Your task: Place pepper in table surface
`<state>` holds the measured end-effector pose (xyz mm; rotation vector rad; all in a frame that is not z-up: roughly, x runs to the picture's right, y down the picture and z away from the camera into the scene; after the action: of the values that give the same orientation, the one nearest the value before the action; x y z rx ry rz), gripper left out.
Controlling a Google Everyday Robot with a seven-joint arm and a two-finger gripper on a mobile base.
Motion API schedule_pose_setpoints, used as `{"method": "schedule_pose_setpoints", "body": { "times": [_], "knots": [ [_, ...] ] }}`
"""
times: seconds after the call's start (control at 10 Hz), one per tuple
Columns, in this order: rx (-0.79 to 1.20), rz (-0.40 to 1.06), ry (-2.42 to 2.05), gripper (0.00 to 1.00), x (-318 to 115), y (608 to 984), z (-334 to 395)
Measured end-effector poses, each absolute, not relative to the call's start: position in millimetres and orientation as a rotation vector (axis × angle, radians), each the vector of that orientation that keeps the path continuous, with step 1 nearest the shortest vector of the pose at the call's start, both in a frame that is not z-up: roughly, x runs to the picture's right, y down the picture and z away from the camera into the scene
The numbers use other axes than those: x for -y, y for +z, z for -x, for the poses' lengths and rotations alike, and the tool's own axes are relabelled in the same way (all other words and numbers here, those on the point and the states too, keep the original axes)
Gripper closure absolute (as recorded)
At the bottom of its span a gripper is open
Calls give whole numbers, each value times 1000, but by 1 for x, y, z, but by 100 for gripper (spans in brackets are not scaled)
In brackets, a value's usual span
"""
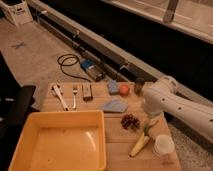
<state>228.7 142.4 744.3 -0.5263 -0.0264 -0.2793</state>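
Observation:
The white arm reaches in from the right, and my gripper (150, 121) hangs low over the right part of the light-brown plank table surface (112, 137). A small dark-green pepper (147, 129) shows just under the gripper's end, at the top of a pale yellow tapered vegetable (138, 145). I cannot tell whether the pepper is held or lying on the wood. The arm hides the area behind it.
A large yellow tub (60, 142) fills the table's front left. A white cup (164, 146) stands at the front right and a dark cluster (130, 121) lies mid-table. A blue cloth (115, 105), an orange ball (124, 89) and utensils (67, 96) lie at the back.

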Motion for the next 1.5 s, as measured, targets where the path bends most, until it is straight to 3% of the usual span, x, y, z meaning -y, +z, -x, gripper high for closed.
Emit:
{"method": "schedule_pose_setpoints", "body": {
  "times": [0.6,1.5],
  "knots": [
    [3,632,-185,35,-166,780,-277],
    [93,731,-149,35,-197,830,-271]
  ]
}}
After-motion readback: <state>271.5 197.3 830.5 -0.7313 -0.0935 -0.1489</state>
